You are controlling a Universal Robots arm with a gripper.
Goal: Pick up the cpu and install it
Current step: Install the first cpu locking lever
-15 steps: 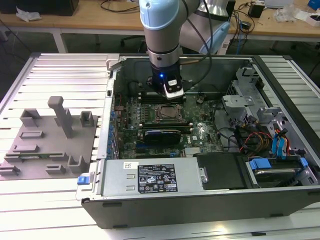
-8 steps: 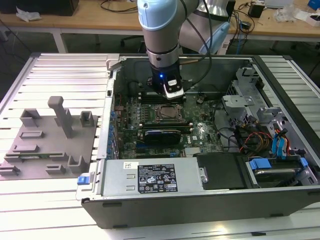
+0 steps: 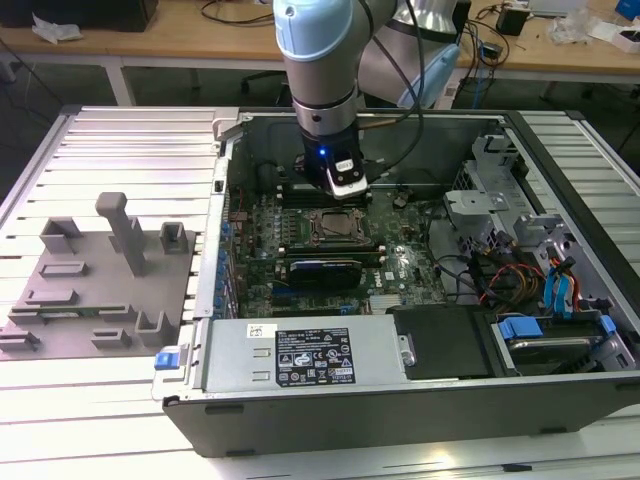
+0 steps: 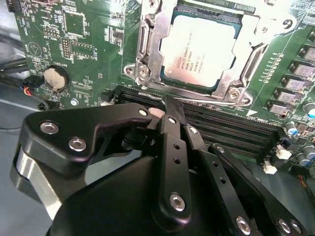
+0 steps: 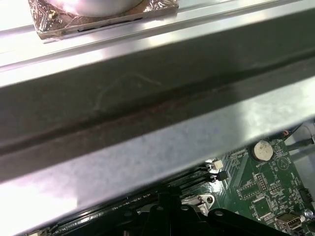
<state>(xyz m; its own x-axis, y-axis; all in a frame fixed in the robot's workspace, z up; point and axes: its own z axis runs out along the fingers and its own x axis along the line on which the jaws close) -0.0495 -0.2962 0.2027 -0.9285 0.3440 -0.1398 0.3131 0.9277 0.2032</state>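
- One cpu is in view: in the second wrist view its silvery-white top lies flat inside the metal-framed socket on the motherboard, with the frame's bars around its edges.
- One gripper hangs just above the board beside that socket; its black fingers are drawn together to a narrow tip with nothing between them, and the tip stands over the dark memory slots just next to the socket.
- In the exterior view the one arm reaches down into the open computer case, its gripper just at the far side of the socket.
- One round coin battery sits on the green board, well apart from the socket; it also shows in the first wrist view.
- One grey fixture tray lies at the exterior view's left of the case, carrying several upright posts and blocks.
- One power supply with a white label fills the near side of the case; blue drive clips and coloured cables sit at the exterior view's right.
- The case and tray rest on a ribbed metal table.
- Beyond it stand wooden benches with cables on top.
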